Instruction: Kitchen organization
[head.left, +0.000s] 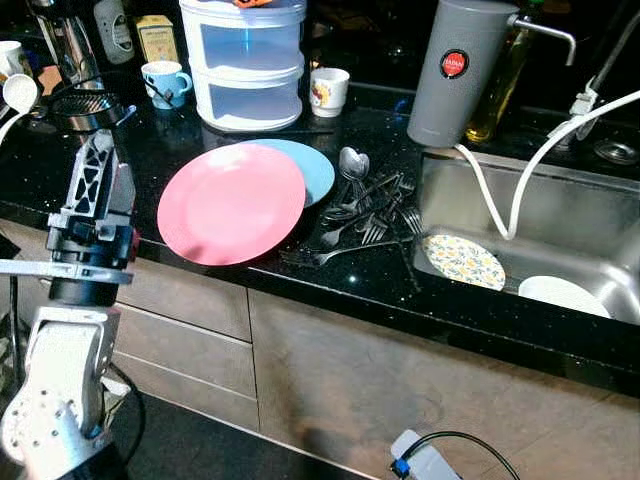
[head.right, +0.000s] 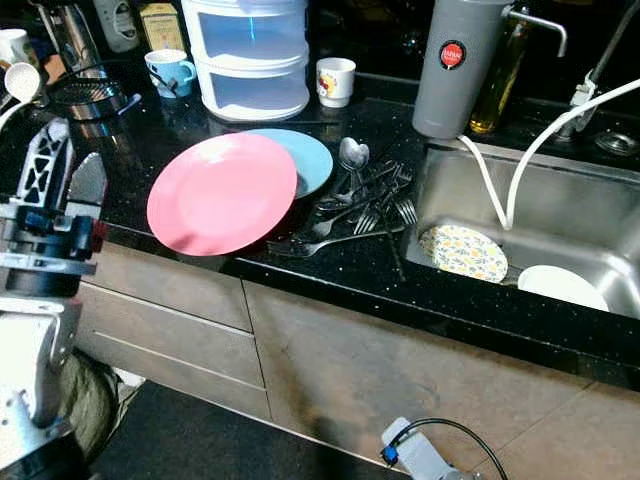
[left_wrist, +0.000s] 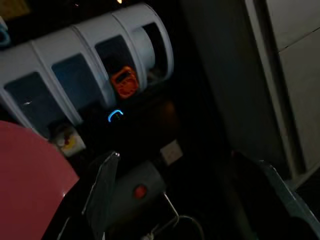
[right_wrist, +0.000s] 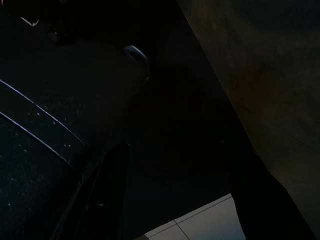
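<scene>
L gripper: raised over the counter's front edge, fingers slightly apart, grasping nothing.
R gripper: arm hangs low by the cabinet front; wrist view too dark, can't tell its state.
Pink plate: just to the L gripper's right, flat on the black counter, its near rim at or just over the counter edge. Covers part of the blue plate behind it.
Cutlery pile: further right past both plates, forks & spoons tangled, touching the blue plate's rim, some tines reaching twd the sink.
Sink contents: floral plate & white dish inside, white hose dipping in.
Risk 1: a sideways nudge from the L gripper prob. tips the pink plate off the edge.
Risk 2: lifting either plate may drag the cutlery along; loose pieces could slide to the floor or sink.
Risk 3: wire strainer & blue mug sit just beyond the L gripper; a fwd swing could knock them.
</scene>
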